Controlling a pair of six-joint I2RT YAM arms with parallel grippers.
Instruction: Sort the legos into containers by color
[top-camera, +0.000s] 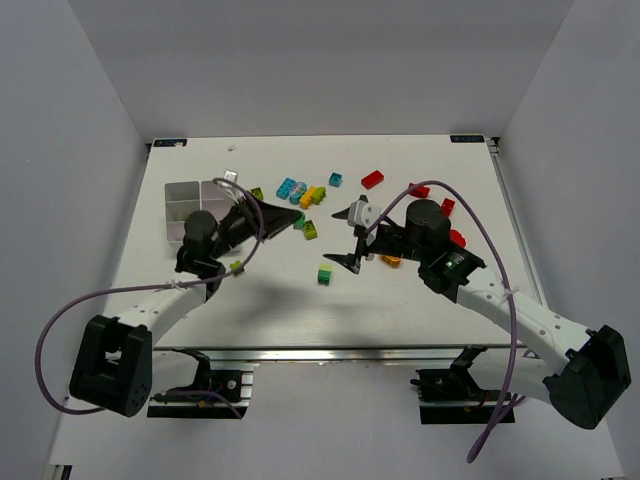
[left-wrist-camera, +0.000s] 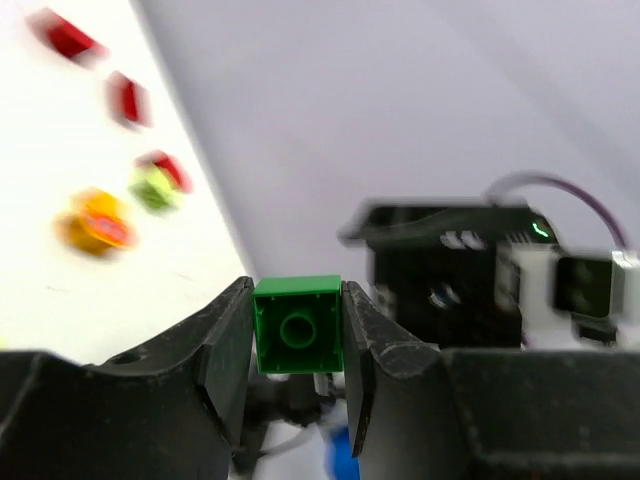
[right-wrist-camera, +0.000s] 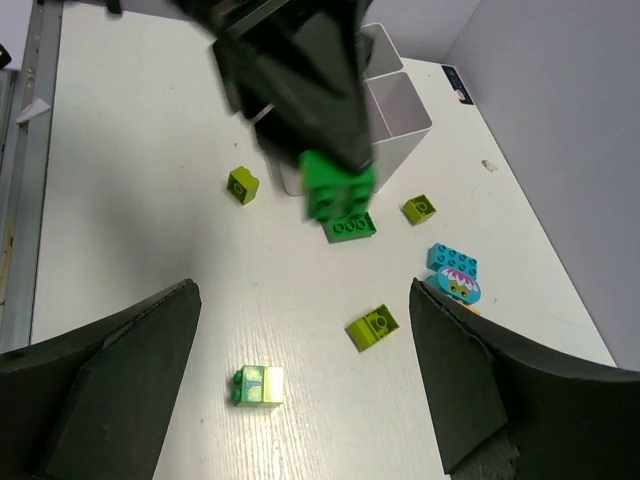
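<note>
The left hand (left-wrist-camera: 297, 300) is seen pinched on a green brick (left-wrist-camera: 298, 330), with one black finger pressed against each of its sides. A round detail is shown on the brick face turned to the wrist camera. In the top view the held brick is found at the hand's tip, near the middle of the bench (top-camera: 250, 310) and at 3 o'clock from the white tray (top-camera: 180, 186). The tray is placed at about 10 o'clock on the bench, and its thin-walled compartments are seen from above.

The right hand (right-wrist-camera: 300, 370) is spread wide, and nothing is held between its dark fingers (right-wrist-camera: 110, 390); loose bricks on the bench are framed there. In the right wrist view the held brick is seen just beside a flat green brick (right-wrist-camera: 350, 228) lying on the bench. The two do not touch, as the held one is well above the bench.

Other bricks are scattered loose. A pale green brick (right-wrist-camera: 259, 385) lies nearest the right hand, and lime bricks (right-wrist-camera: 372, 327) are spread around the flat one. Cyan bricks (top-camera: 291, 189) and a yellow-orange brick (top-camera: 308, 197) lie at 12 o'clock from the held brick. Red bricks (top-camera: 372, 179) are strewn from 1 to 3 o'clock, toward the bench's right edge.
</note>
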